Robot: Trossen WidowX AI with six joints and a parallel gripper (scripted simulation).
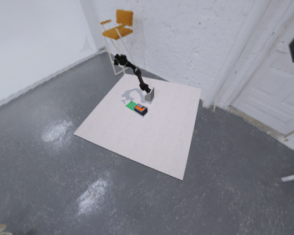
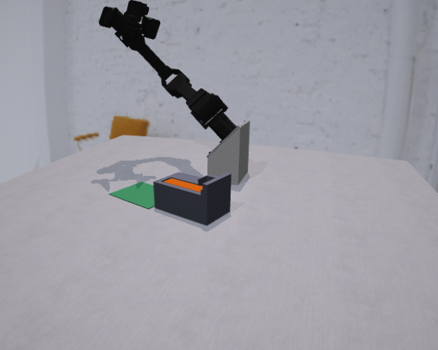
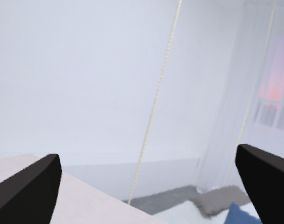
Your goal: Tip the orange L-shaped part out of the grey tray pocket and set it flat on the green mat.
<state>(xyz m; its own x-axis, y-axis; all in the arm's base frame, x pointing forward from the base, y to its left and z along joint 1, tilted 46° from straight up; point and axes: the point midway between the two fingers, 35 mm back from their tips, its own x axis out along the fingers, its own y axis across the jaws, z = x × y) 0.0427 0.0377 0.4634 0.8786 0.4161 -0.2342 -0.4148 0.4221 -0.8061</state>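
Observation:
The orange L-shaped part (image 1: pixel 140 108) (image 2: pixel 183 184) lies flush in the pocket of the dark grey tray (image 1: pixel 143 112) (image 2: pixel 190 204). The green mat (image 1: pixel 130 106) (image 2: pixel 135 195) lies flat right beside the tray. My gripper (image 1: pixel 117 60) (image 2: pixel 110 16) (image 3: pixel 150 159) is raised high on the outstretched arm, far above and away from the tray and mat. Its two black fingers stand wide apart with nothing between them. The wrist view shows the fingers, a wall and the table edge, not the tray.
A grey wedge-shaped block (image 1: pixel 150 95) (image 2: pixel 230 154) holds the arm's base just behind the tray. All stands on a pale square table top (image 1: pixel 157 138) (image 2: pixel 275 268). An orange chair (image 1: pixel 118 27) (image 2: pixel 126 127) stands beyond the table by the wall.

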